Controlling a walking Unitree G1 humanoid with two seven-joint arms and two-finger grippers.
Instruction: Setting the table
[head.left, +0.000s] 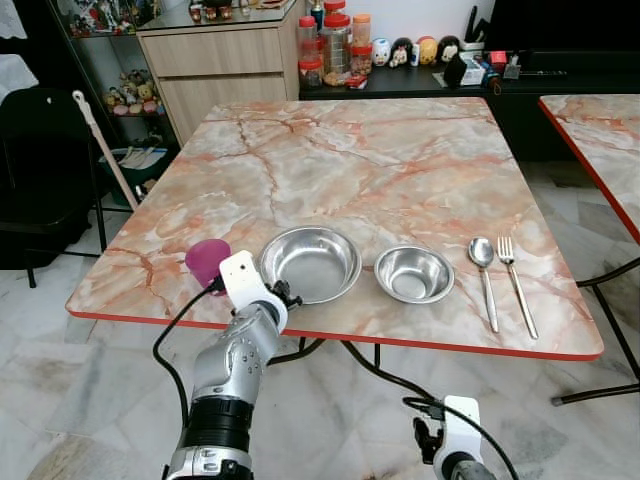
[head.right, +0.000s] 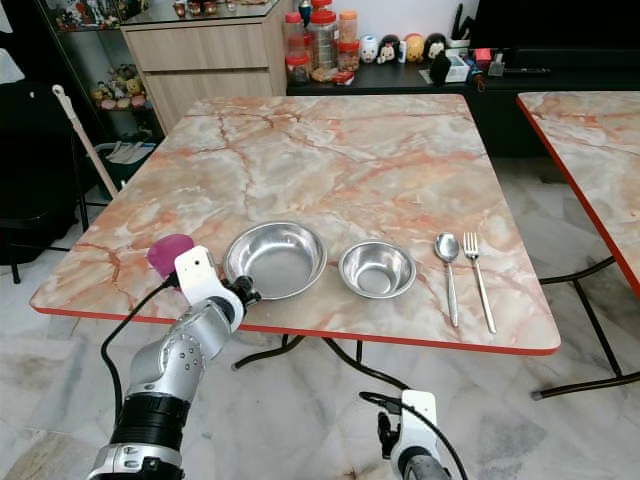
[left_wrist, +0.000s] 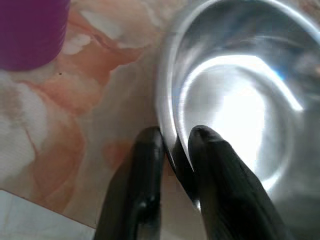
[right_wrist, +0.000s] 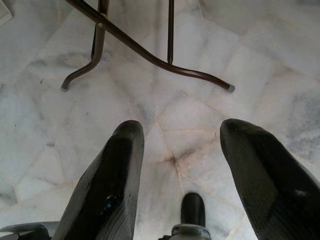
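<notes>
Two steel bowls are seen near the front edge of the marble table (head.left: 400, 160): the large bowl (head.left: 311, 262) is pinched at its near-left rim by the left gripper (left_wrist: 175, 150), one finger inside the wall and one outside. The bowl lies straight ahead of that gripper, just right of the purple cup (head.left: 207, 259). The small bowl (head.left: 414, 273) is set just beside it on the right, with the spoon (head.left: 484, 270) and fork (head.left: 516, 280) laid parallel further right. The right gripper (right_wrist: 182, 155) is held unclenched and idle over the tiled floor (right_wrist: 260, 55), so the left arm is judged nearer for any shift.
</notes>
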